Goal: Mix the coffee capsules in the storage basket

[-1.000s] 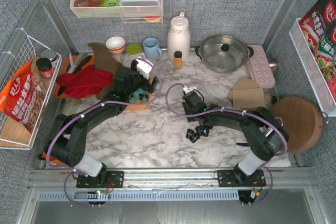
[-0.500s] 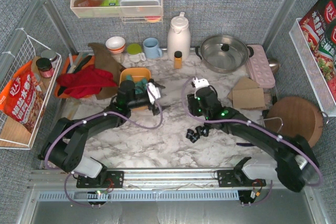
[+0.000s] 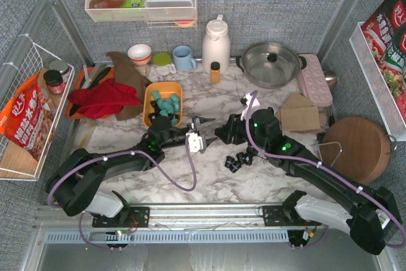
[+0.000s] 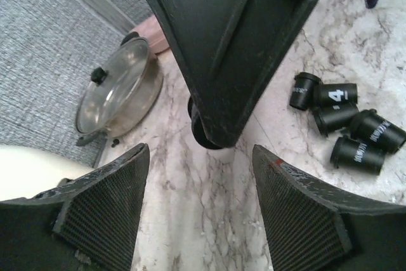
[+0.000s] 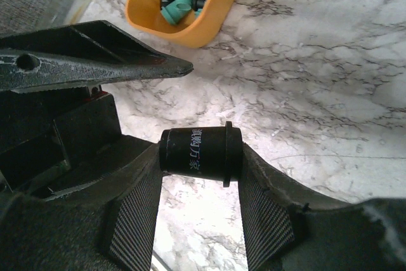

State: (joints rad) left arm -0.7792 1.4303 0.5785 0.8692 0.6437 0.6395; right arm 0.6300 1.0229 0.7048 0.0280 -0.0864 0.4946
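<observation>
My right gripper (image 3: 226,133) is clamped on one black capsule (image 5: 198,155), held crosswise between the pads with its long axis roughly upright over the marble table (image 3: 209,188). The storage basket (image 3: 163,87) sits toward the far left of the surface with teal and black capsules (image 3: 166,105) in it, up and left of my held pod. The left gripper (image 4: 200,160), jaws wide and empty, stands tip to tip with the right, squarely on that line; it is the nearer arm. Five loose black capsules (image 3: 239,159) lie just nearside of the right gripper — off the path, I judge.
</observation>
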